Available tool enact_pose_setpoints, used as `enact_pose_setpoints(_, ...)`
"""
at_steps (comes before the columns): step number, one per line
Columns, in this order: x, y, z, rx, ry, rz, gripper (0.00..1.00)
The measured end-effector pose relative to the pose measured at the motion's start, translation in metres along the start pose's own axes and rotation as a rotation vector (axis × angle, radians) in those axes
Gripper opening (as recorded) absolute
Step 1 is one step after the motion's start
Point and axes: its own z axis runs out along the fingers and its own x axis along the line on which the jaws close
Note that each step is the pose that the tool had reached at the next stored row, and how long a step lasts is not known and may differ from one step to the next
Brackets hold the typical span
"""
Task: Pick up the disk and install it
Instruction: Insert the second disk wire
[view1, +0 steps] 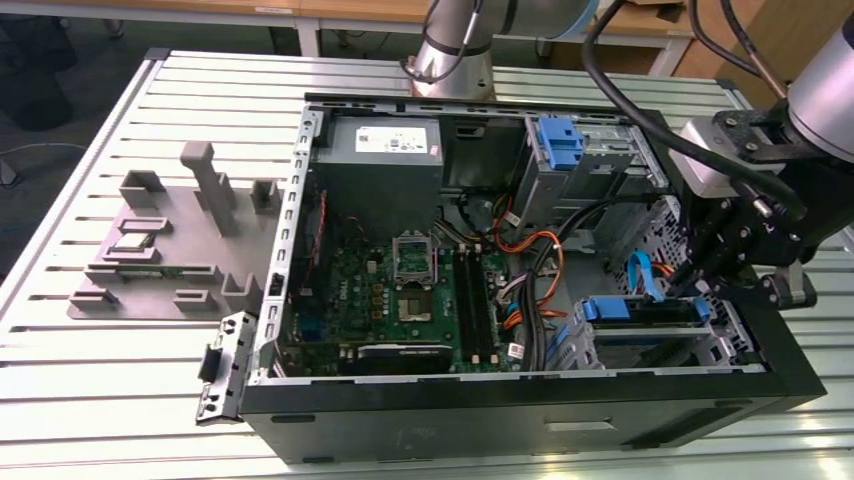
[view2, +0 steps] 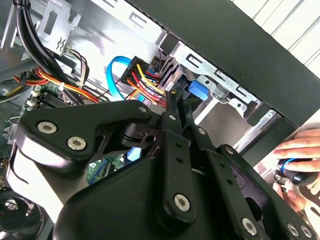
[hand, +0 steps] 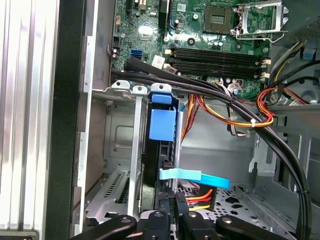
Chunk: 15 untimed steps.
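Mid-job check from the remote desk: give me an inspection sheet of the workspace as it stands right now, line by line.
Surface: slatted metal table carrying the open computer case.
Job's things: the disk, blue-railed, sits in the drive cage at the exterior view's right; its blue tab shows in the first wrist view.
Clutter: grey fixture block beside the case, a blue bracket in the upper bay.
Grippers: gripper shut, fingers pressed together, at the drive cage.
Cables: blue data cable; orange, red and yellow wires; black bundles over the motherboard.
Surroundings: a person's hand outside the case.
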Motion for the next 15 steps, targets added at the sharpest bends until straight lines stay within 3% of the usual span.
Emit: enact_pose_setpoints(15,0.0032,0.0035,0.0037,0.0003,0.0033,-0.001,0.16)
